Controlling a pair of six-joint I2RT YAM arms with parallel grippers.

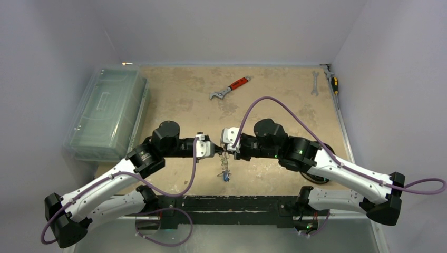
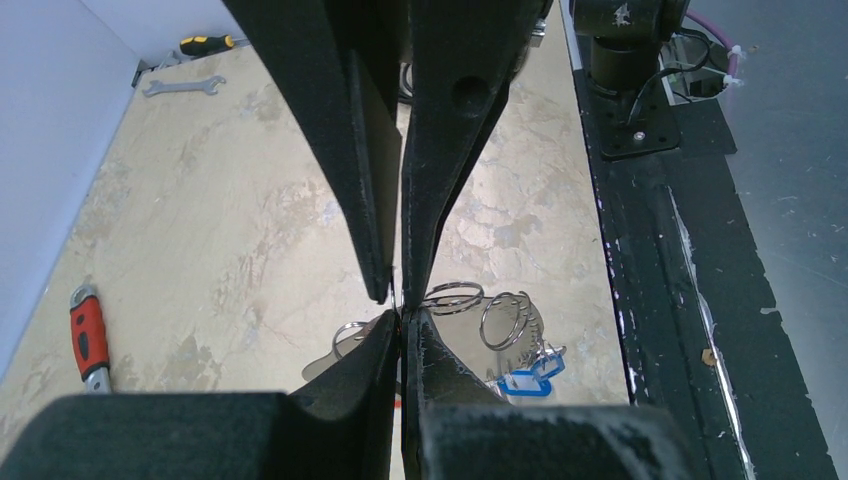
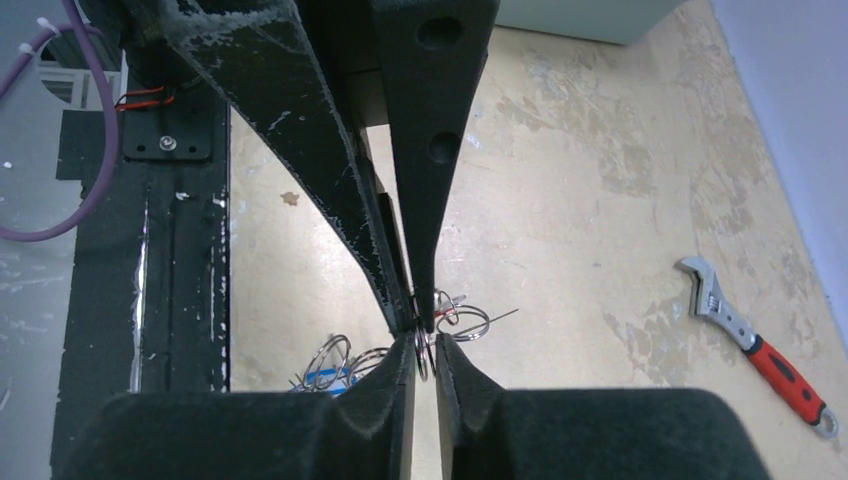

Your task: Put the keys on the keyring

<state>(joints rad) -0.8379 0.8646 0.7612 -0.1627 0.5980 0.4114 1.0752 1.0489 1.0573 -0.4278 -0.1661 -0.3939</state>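
Keys [image 1: 225,173] hang under the clenched left gripper [image 2: 402,322] and the right gripper [image 3: 425,345] pinching a silver ring [image 3: 426,362]

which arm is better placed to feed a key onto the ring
Right, probably. The right hand has a thin metal ring in the narrow gap between its fingertips, so it could guide that ring. The left hand is shut tip to tip at the same spot, better as the steady hold.

robot lab: walled table [image 1: 174,95], wrench [image 1: 230,88]
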